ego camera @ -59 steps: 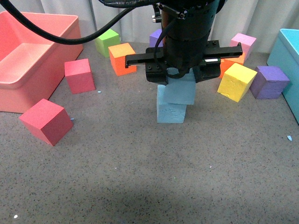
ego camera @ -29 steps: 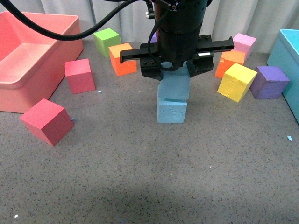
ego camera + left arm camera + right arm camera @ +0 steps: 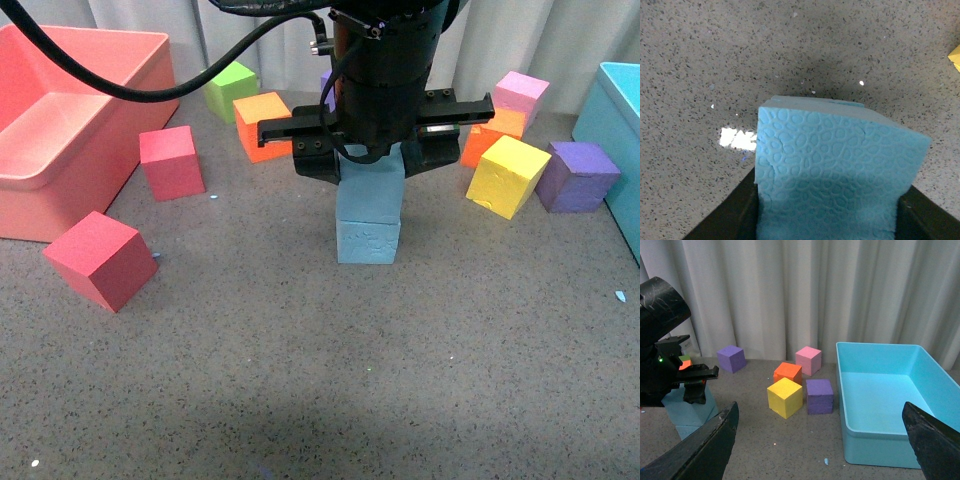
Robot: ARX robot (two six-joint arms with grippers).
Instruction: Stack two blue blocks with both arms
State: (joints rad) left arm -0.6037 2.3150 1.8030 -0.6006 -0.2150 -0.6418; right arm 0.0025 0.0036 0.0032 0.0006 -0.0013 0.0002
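The left hand (image 3: 372, 165) is pinching the upper blue block (image 3: 370, 195) by its sides, and that block sits tilted on the lower blue block (image 3: 368, 240), which rests on the grey desk (image 3: 320, 380) about mid-desk. That makes two blue blocks in one stack. At 2 o'clock from the stack lie one yellow cube (image 3: 507, 175), one dark purple cube (image 3: 577, 175), one orange cube (image 3: 490, 128) and one pale pink cube (image 3: 520, 95). At 11 o'clock there is a second orange cube (image 3: 262, 125) and one green cube (image 3: 230, 88). Two red cubes (image 3: 170, 160) (image 3: 100, 258) lie at 9 to 10 o'clock, beside one pink bin (image 3: 90, 60). Only an edge of the teal bin (image 3: 620, 130) shows at 3 o'clock. The left wrist view alone shows the held block's pebbled face (image 3: 835, 175) up close. The right wrist view alone shows the right hand (image 3: 819, 407) with fingers (image 3: 705, 450) spread wide, the whole teal bin, and a second purple cube (image 3: 731, 358) standing clear by the curtain (image 3: 790, 290).
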